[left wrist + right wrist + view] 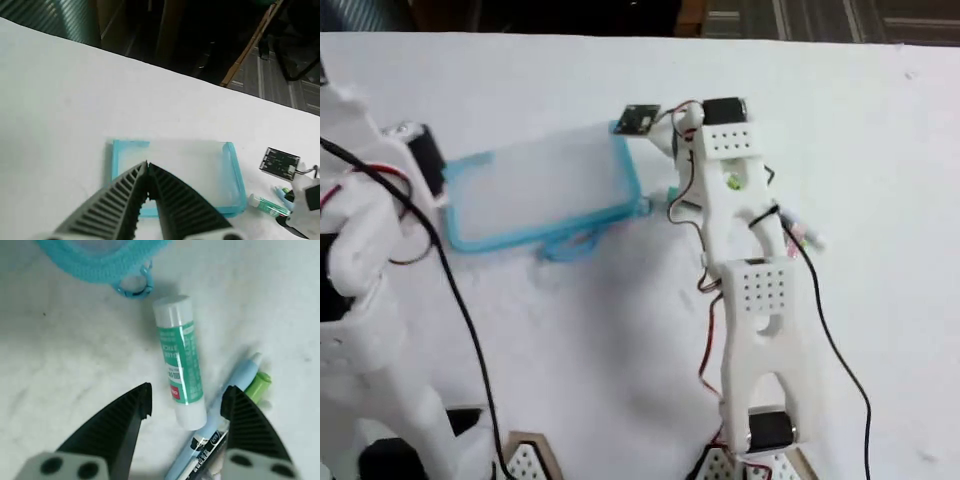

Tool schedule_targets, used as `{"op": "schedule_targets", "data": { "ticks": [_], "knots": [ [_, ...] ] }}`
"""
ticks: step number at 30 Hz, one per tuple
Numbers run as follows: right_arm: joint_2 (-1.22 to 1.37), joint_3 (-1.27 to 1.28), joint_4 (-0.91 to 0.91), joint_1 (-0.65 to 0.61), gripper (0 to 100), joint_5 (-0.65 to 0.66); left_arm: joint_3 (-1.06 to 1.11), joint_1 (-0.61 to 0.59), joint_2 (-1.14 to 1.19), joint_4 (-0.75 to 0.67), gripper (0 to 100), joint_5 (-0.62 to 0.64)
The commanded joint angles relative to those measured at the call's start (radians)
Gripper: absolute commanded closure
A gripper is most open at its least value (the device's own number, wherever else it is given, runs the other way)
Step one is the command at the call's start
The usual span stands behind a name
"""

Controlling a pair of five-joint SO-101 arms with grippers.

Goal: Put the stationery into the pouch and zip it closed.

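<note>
R jaws hanging wide apart over glue stick (180, 362), blue pen (238, 382) and green-capped pen (258, 384) lying just beside it on white worktop (60, 350), zip ring (134, 287) lying near stick's cap, L jaws sitting pressed together above teal-edged pouch (232, 175), lying flat w/ clear side up

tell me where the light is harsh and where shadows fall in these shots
High view: the white table is lit so brightly that the clear face of the pouch nearly blends into it, with a soft shadow along its near edge. Right wrist view: a faint shadow lies beside the glue stick. Left wrist view: bright table, dark room beyond.
</note>
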Motion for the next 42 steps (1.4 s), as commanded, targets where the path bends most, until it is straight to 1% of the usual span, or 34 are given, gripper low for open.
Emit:
{"op": "schedule_targets", "data": {
  "ticks": [1,3,5,7,11,15,17,20,23,25,29,34,38,42],
  "knots": [
    [-0.108,-0.035,0.025,-0.013,78.3,-0.091,0.092,-0.082,0.087,-0.115,98,-0.063],
    [-0.162,-0.037,0.025,-0.047,79.1,-0.213,0.187,-0.131,0.176,-0.206,98,-0.091],
    [-0.208,-0.035,0.025,-0.082,79.8,-0.368,0.264,-0.173,0.275,-0.290,97,-0.121],
    [-0.243,-0.017,0.027,-0.116,79.8,-0.500,0.316,-0.216,0.387,-0.347,94,-0.133],
    [-0.351,0.187,0.027,-0.183,79.7,-0.629,0.315,-0.282,0.584,-0.358,87,-0.130],
    [-0.489,0.460,0.024,-0.286,79.7,-0.801,0.265,-0.305,0.711,-0.370,87,-0.130],
    [-0.530,0.569,0.019,-0.363,79.7,-0.931,0.230,-0.305,0.769,-0.385,87,-0.130],
    [-0.535,0.651,-0.018,-0.467,79.7,-1.221,0.173,-0.305,0.842,-0.391,87,-0.118],
    [-0.535,0.654,-0.059,-0.503,79.7,-1.467,0.129,-0.305,0.886,-0.365,87,-0.078],
    [-0.535,0.654,-0.101,-0.503,79.7,-1.574,0.109,-0.305,0.901,-0.345,87,-0.080],
    [-0.536,0.652,-0.163,-0.501,79.7,-1.674,0.098,-0.306,0.900,-0.333,87,-0.081],
    [-0.535,0.660,-0.252,-0.504,79.7,-1.765,0.098,-0.306,0.900,-0.333,87,-0.081],
    [-0.492,0.654,-0.325,-0.503,79.7,-1.820,0.097,-0.306,0.900,-0.319,87,-0.081],
    [-0.375,0.652,-0.358,-0.509,79.7,-1.840,0.098,-0.328,0.900,-0.319,87,-0.077]
  ]
}}
